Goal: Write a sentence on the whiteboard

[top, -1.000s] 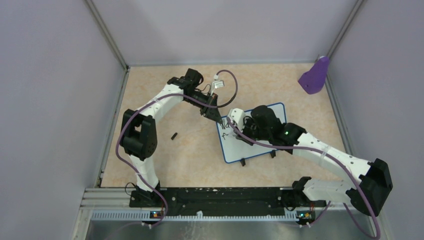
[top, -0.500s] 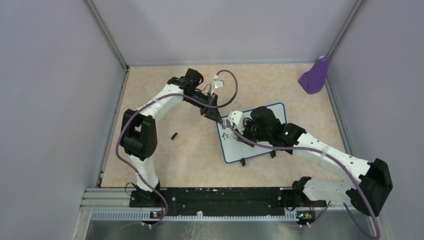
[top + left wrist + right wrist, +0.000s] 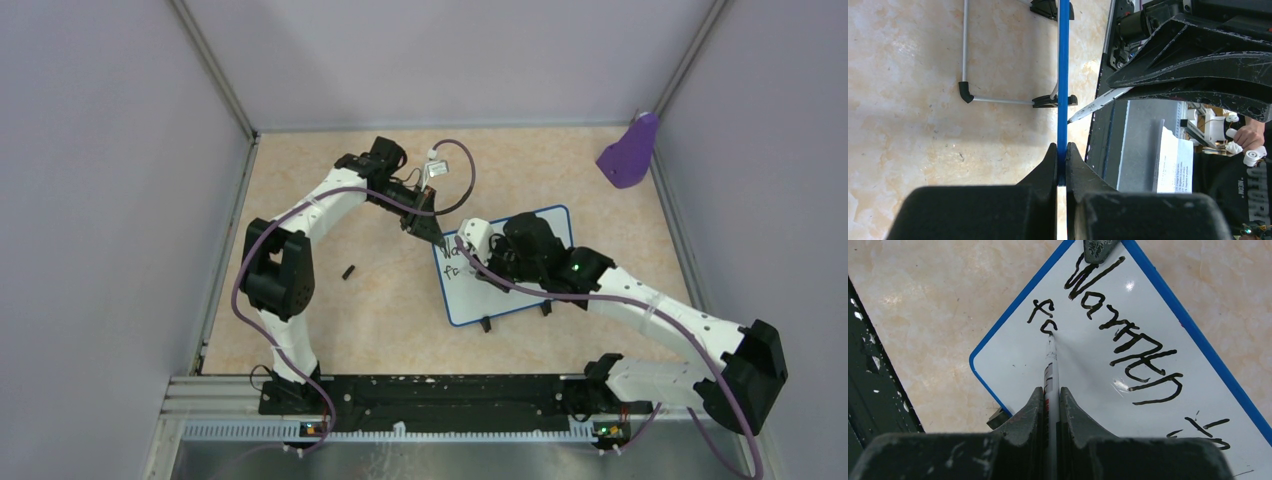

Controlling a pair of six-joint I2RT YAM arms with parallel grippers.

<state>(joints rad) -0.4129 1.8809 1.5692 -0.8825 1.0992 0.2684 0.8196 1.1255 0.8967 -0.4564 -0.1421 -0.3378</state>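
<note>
The whiteboard (image 3: 468, 298), white with a thin blue rim, stands propped up on a stand at centre right. My left gripper (image 3: 437, 238) is shut on its far-left corner, and its jaws (image 3: 1062, 147) pinch the blue rim (image 3: 1063, 75) edge-on. My right gripper (image 3: 1050, 390) is shut on a white marker (image 3: 1050, 365) whose tip rests on the board (image 3: 1088, 370). The sentence (image 3: 1118, 325) reads "Warmth" on the first line, with "in" partly visible after it. A second line (image 3: 1043, 315) starts with two letters at the marker tip. In the top view the right wrist (image 3: 487, 262) covers most of the writing.
A purple scoop (image 3: 630, 152) leans in the far right corner. A small black cap (image 3: 349, 271) lies on the table left of the board. Two black feet (image 3: 486, 324) stick out of the board's near edge. Lilac walls close in both sides and the back.
The right wrist has shifted slightly over the board and a new stroke has appeared at the start of the second line. The left arm has not moved.
</note>
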